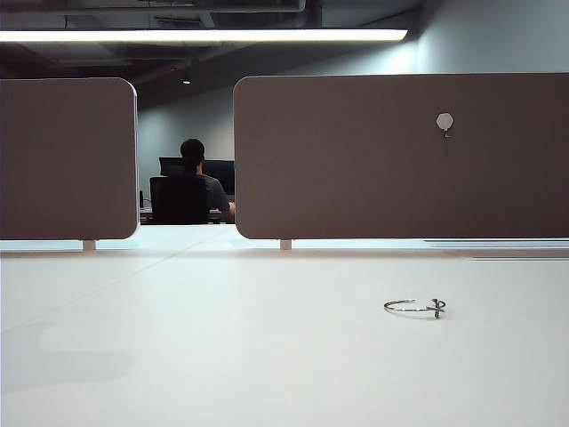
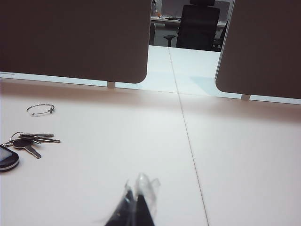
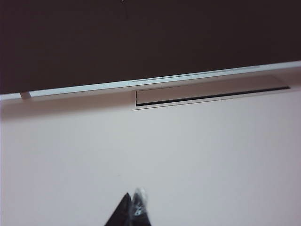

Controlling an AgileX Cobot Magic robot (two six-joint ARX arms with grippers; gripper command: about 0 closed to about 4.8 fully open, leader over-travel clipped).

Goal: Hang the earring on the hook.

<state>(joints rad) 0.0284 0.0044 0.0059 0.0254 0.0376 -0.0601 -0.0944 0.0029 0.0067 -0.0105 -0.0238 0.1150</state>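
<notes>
Both grippers hang low over the white table with nothing in them: the left gripper (image 2: pixel 136 197) has its fingertips pressed together, and the right gripper (image 3: pixel 134 207) is likewise closed and empty. The earring (image 1: pixel 415 307), a thin wire hoop with a small dark clasp, lies flat on the table well ahead of them, apart from the bunch of keys (image 2: pixel 26 143) nearer the left gripper, while the hook (image 1: pixel 444 122) sits high on the dark partition panel (image 1: pixel 356 160) beyond the hoop. As I judge it, the first step is the pickup: part the jaws, come down over the wire away from the clasp, and pinch it so the open loop hangs free to slip over the prong.
</notes>
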